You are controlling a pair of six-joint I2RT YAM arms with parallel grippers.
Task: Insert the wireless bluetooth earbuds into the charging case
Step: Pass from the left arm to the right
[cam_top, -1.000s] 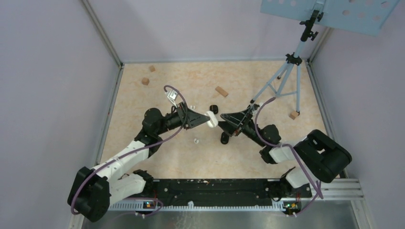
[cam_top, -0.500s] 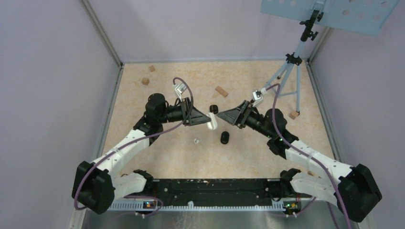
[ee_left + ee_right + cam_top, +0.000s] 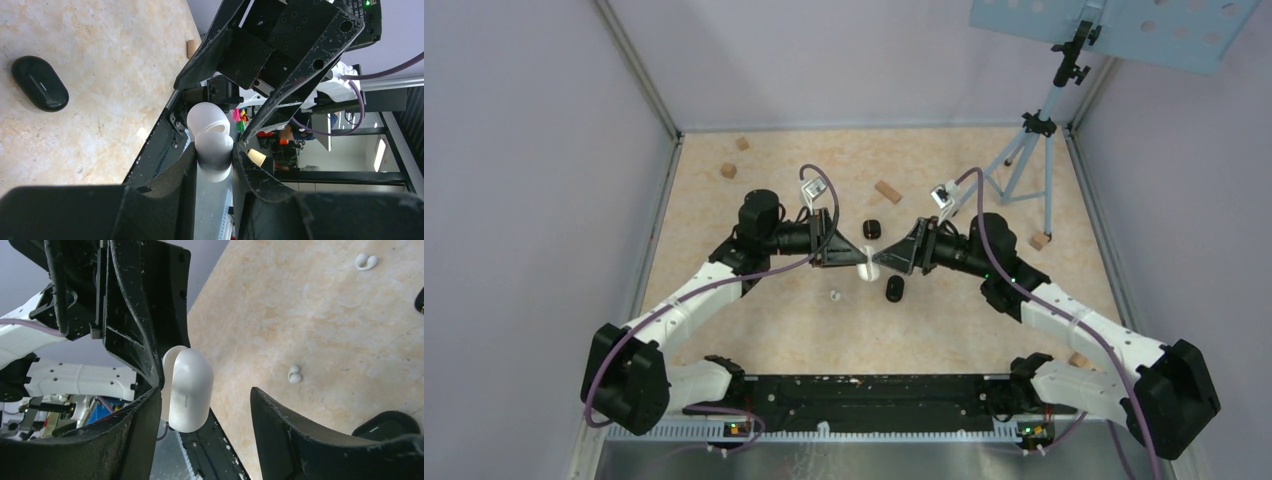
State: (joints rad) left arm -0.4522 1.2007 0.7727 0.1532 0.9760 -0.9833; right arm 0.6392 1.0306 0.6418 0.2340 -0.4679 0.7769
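Top view
- Left hand point(image 3: 860, 264): clamped on a white charging case point(image 3: 866, 271), held up off the bench point(image 3: 984, 330) midway between the two arms.
- Right hand point(image 3: 881, 262): facing the left hand tip to tip, fingers apart, the case right at its fingertips.
- White earbud point(image 3: 835, 295): loose on the bench just to the near side of the left hand's tip; closer to the left hand than to the right, but the left hand is busy.
- Black cases: one point(image 3: 872, 229) just beyond the two hands, one point(image 3: 894, 289) just to the near side of the right hand.

Left wrist view
- Grip: both fingers press the lower half of the white case, and the upper half sticks out past the fingertips.
- Seam: a curved gap shows between the two halves, so the lid looks ajar.
- Right hand: straight ahead, its two fingers on either side of the free half.

Right wrist view
- Case in the hand: between the spread fingers, against or almost against one finger, with a wide gap to the other.
- Long axis: roughly across the fingers' reach.
- Second earbud point(image 3: 366, 261): on the bench far ahead of the fingers, out to the side of the wide gap.
- Judgement: the right hand is placed to work on the case, not to pick up a bud; both loose buds lie below and aside of it.
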